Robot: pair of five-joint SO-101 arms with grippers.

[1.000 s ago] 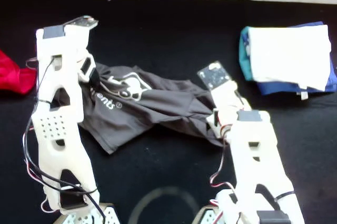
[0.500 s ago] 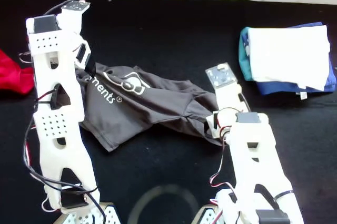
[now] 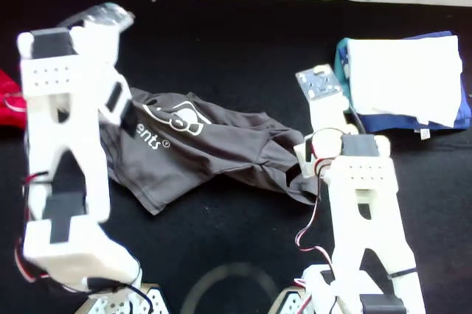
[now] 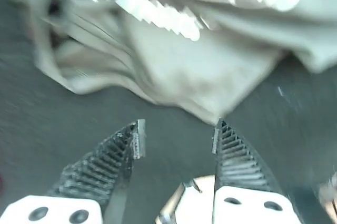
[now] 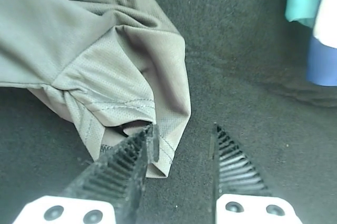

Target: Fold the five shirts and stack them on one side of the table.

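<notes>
Partly open jaws on both arms, beside grey shirt [image 3: 221, 144].

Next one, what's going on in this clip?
Two robot arms are at a crumpled dark grey shirt with white print lying mid-table, not yet folded. The left tool is open just short of one end; the right tool is open at a hemmed corner of the other end. Neither grips anything. A folded stack topped by a white shirt sits on the black table's right side; a red garment lies at the left edge.
</notes>
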